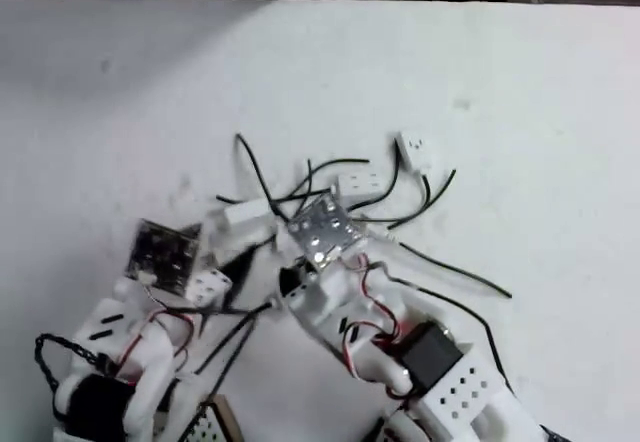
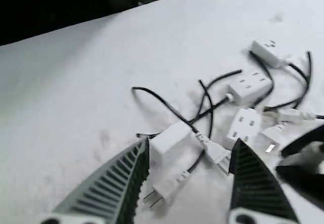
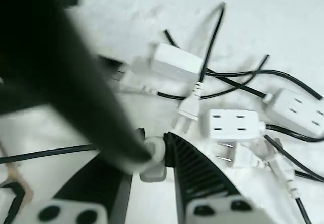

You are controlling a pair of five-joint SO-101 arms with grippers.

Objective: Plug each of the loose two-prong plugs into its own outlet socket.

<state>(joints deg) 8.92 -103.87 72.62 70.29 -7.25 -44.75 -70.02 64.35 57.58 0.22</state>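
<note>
My right claw (image 3: 151,150), low and centre in the high view, pinches a white plug (image 3: 153,169) with a black cord trailing from it. My left claw (image 2: 190,178), at lower left, is spread, with a loose plug (image 2: 163,187) and a white block (image 2: 169,139) between its fingers. Beyond them, mid-frame, tangled cords (image 1: 262,187) surround a near socket (image 2: 243,125) and a second socket (image 1: 355,184). Farthest, up and right of the heap, sits a far socket (image 1: 413,150).

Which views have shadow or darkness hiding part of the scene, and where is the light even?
High view: the table is lit evenly, only dimmer toward its far left corner. Left wrist view: the room beyond the table's far edge is black. Right wrist view: a dark shape close to the camera covers much of the table.
</note>
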